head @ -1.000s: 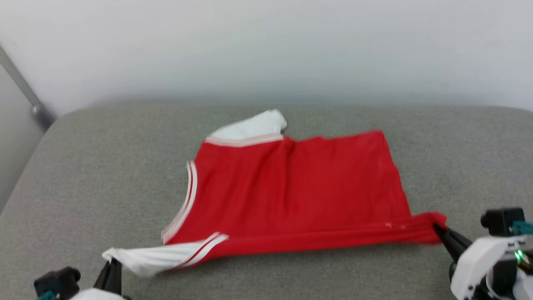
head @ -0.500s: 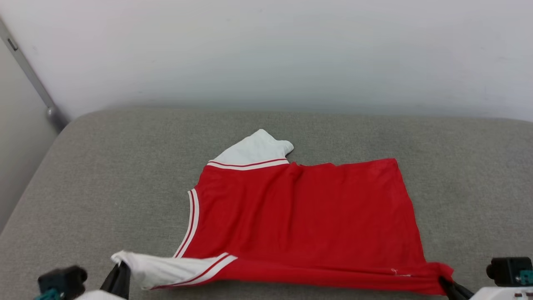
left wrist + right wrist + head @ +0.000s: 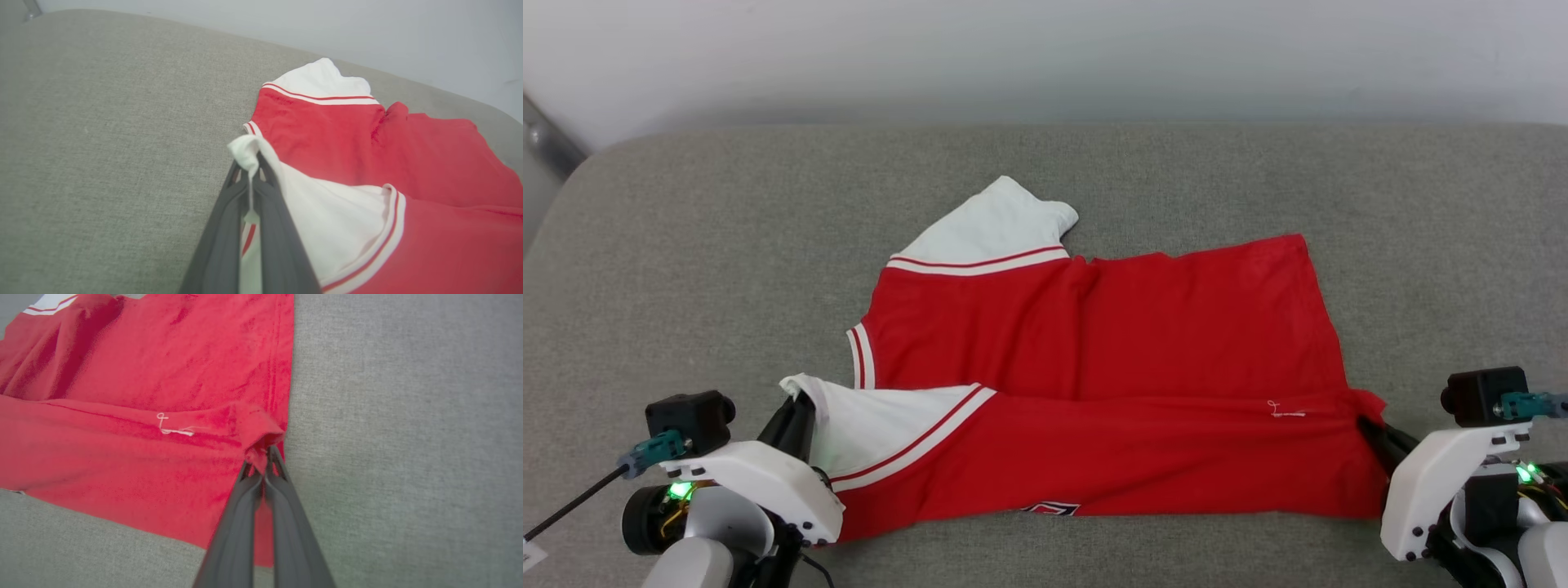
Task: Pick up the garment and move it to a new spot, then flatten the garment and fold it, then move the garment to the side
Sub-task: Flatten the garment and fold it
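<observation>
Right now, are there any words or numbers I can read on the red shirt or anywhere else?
Nothing here can be read in full.
Red shirt: a sliver of black and white print peeks out at its near edge, too little showing to read.
White thread near the shirt's hem: a loose stitch, not a letter.
Small white tag at the head view's lower left edge: too small and cut off to read.

place: a bare indoor room is being shown, home or lab not being settled | evidence: a grey upholstered cushion (image 3: 686, 245) with rounded corners is being backed by a plain white wall (image 3: 1045, 49) | a metal rail (image 3: 556, 140) is being seen slanting at the left edge
</observation>
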{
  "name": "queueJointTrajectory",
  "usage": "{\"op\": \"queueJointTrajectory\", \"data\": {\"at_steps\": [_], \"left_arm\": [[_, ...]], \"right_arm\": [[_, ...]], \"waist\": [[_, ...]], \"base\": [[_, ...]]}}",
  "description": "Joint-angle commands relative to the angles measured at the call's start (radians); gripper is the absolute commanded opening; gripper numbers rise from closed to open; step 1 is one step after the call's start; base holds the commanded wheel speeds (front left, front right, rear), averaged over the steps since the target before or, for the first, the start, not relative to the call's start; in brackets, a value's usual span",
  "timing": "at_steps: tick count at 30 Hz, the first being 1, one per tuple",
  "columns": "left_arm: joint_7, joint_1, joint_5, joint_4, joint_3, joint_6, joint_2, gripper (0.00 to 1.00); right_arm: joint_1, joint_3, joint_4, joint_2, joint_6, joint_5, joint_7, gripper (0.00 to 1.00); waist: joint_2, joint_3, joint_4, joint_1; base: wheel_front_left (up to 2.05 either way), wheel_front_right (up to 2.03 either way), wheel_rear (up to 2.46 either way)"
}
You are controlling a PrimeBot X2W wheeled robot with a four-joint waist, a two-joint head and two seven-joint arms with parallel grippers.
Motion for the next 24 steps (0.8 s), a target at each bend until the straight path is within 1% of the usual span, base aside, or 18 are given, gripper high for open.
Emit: {"op": "queueJointTrajectory", "data": {"at_steps": [1,3,4,5,6,7,8,9,10,14,15,17,18,19,24], "left_arm": [[-0.008,-0.019,-0.004,0.018,-0.002,-0.007,-0.007,0.0],[-0.002,-0.041,-0.011,0.059,-0.013,-0.023,-0.017,0.0],[0.002,-0.051,-0.014,0.079,-0.019,-0.029,-0.019,0.0],[0.006,-0.058,-0.016,0.1,-0.024,-0.036,-0.022,0.02],[0.008,-0.067,-0.019,0.116,-0.03,-0.046,-0.029,0.21],[0.008,-0.074,-0.025,0.134,-0.032,-0.053,-0.035,0.42],[0.005,-0.081,-0.026,0.152,-0.034,-0.058,-0.038,0.66],[0.001,-0.087,-0.03,0.167,-0.036,-0.062,-0.041,0.95],[0.0,-0.091,-0.035,0.182,-0.036,-0.068,-0.045,1.0],[-0.019,-0.09,-0.045,0.228,-0.029,-0.078,-0.048,1.0],[-0.028,-0.079,-0.05,0.238,-0.021,-0.077,-0.042,1.0],[-0.025,-0.063,-0.054,0.235,-0.014,-0.071,-0.032,1.0],[-0.014,-0.047,-0.059,0.227,-0.007,-0.067,-0.018,1.0],[-0.003,-0.038,-0.065,0.219,-0.005,-0.064,-0.011,1.0],[0.094,0.004,-0.092,0.163,0.004,-0.049,0.044,1.0]], "right_arm": [[-0.022,0.006,0.016,-0.006,-0.001,-0.002,-0.011,0.0],[-0.053,0.019,0.049,-0.01,-0.001,-0.001,-0.032,0.0],[-0.066,0.028,0.068,-0.011,-0.001,-0.004,-0.042,0.07],[-0.078,0.037,0.088,-0.01,-0.001,-0.003,-0.053,0.34],[-0.088,0.046,0.108,-0.01,-0.001,-0.003,-0.067,0.49],[-0.095,0.052,0.13,-0.009,-0.001,0.0,-0.077,1.0],[-0.102,0.059,0.149,-0.008,-0.001,0.002,-0.092,1.0],[-0.107,0.067,0.168,-0.009,-0.001,0.004,-0.107,1.0],[-0.109,0.077,0.181,-0.01,-0.001,0.008,-0.127,1.0],[-0.099,0.096,0.198,-0.018,-0.001,0.019,-0.244,1.0],[-0.081,0.098,0.192,-0.018,-0.001,0.021,-0.31,1.0],[-0.061,0.095,0.175,-0.021,-0.001,0.009,-0.368,1.0],[-0.039,0.08,0.153,-0.013,-0.001,0.002,-0.423,1.0],[-0.026,0.072,0.139,-0.009,-0.001,-0.009,-0.446,1.0],[0.051,0.011,0.06,0.03,-0.001,-0.065,-0.525,1.0]], "waist": [[0.0,0.038,-0.008,-0.0003],[0.0,0.06,-0.01,-0.0003],[0.0,0.068,-0.012,-0.0003],[0.0,0.075,-0.013,-0.0003],[0.0,0.079,-0.014,-0.0003],[0.0,0.083,-0.015,-0.0003],[0.0,0.085,-0.015,-0.0003],[0.0,0.086,-0.014,-0.0003],[0.0,0.084,-0.014,-0.0003],[0.0,0.051,-0.014,-0.0003],[0.0,0.018,-0.017,-0.0003],[0.0,-0.018,-0.021,-0.0003],[0.0,-0.057,-0.026,-0.0003],[0.0,-0.079,-0.029,-0.0003],[0.0,-0.155,-0.041,-0.0003]], "base": [[0.0,0.0,0.0],[0.0,0.0,0.0],[0.0,0.0,0.0],[0.0,0.0,0.0],[0.0,0.0,0.0],[0.0,0.0,0.0],[0.0,0.0,0.0],[0.0,0.0,0.0],[0.0,0.0,0.0],[0.0,0.0,0.0],[0.0,0.0,0.0],[0.0,0.0,0.0],[0.0,0.0,0.0],[0.0,0.0,0.0],[0.0,0.0,0.0]]}}
